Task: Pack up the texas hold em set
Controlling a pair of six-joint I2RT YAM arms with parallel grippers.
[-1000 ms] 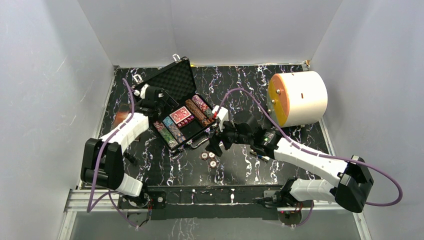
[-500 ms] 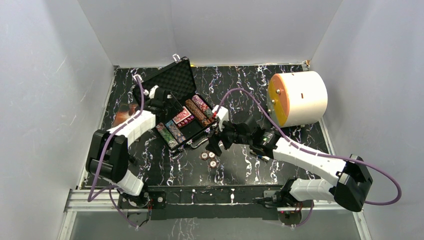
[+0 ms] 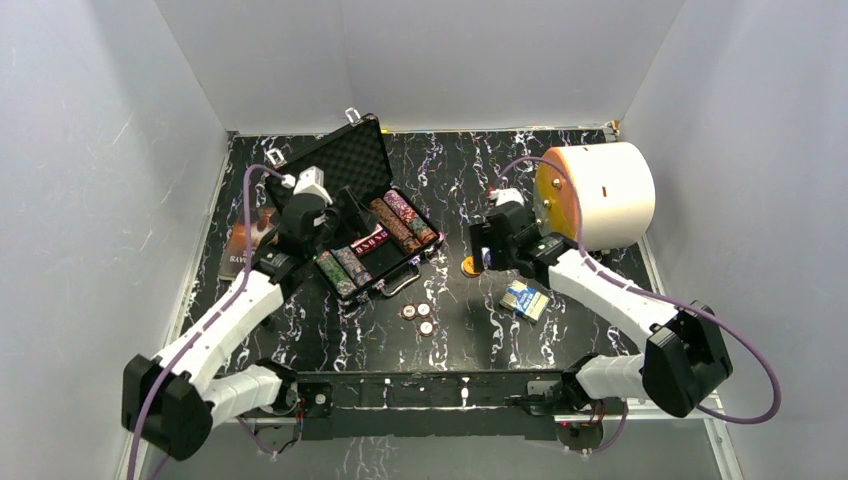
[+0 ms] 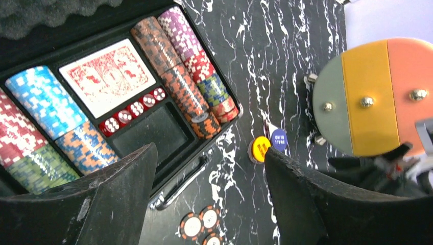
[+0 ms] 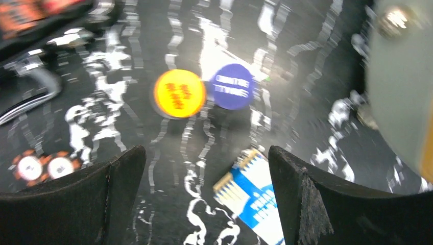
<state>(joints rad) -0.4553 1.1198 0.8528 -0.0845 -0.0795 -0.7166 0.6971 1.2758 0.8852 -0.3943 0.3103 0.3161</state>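
Cardboard likely makes the blue deck light, stiff and slick, best pinched across its narrow sides; it lies on the desk right of the case. The left tool and right tool gape empty.

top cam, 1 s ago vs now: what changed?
The right gripper swung right, away from the case's front corner. It now hangs open over the orange button and blue button. This uncovered the blue deck. The left arm's elbow dropped toward the near edge, with the left gripper open above the case. The loose chips and white cylinder are unchanged.
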